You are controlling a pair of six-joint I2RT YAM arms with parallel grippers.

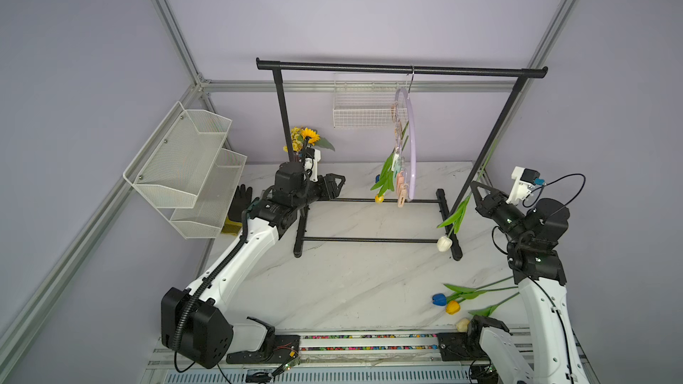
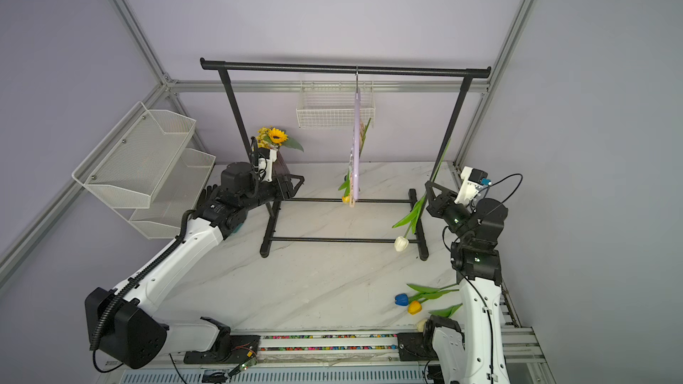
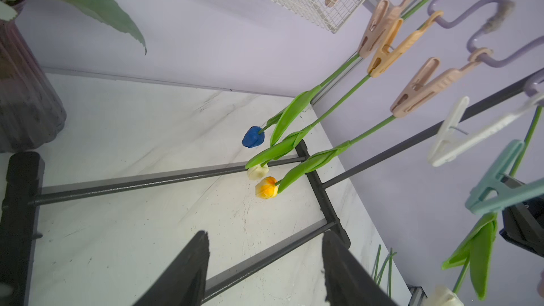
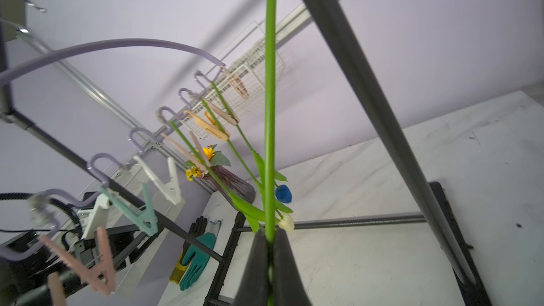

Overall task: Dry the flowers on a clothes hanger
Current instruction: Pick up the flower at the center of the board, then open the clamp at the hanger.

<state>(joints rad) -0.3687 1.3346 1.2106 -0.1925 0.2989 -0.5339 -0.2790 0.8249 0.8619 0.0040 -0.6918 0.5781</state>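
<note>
Nearest, on the right of the marble table [image 1: 351,282], three loose tulips [image 1: 469,291] lie side by side by the right arm's base, their blue, yellow and cream heads pointing left.

Farther back on the right, the right gripper [image 1: 475,190] is clamped on the stem of a white tulip [image 1: 444,243]. The right wrist view shows its fingers [image 4: 256,263] pressed together on the stem. The flower hangs head down in front of the rack's right foot, and its stem end rises along the right post, well apart from the hanger.

On the left, at about the same depth, the left gripper [image 1: 338,184] points right toward the hanger. Its jaws stand apart with nothing between them.

Between the two arms the lilac hanger [image 1: 411,142] hangs by its hook from the bar of the black rack [image 1: 369,66]. Three of its pegs [image 3: 418,89] each hold a tulip by the stem, head down: blue [image 3: 253,136], cream [image 3: 258,171] and yellow [image 3: 266,187]. A white peg [image 3: 450,142] and a teal peg [image 3: 494,189] next in the row hold nothing.

Beyond, a sunflower bunch [image 1: 308,136] stands behind the left gripper, gloves [image 1: 240,201] lie at the far left, and a wire basket [image 1: 362,112] hangs on the far wall.
</note>
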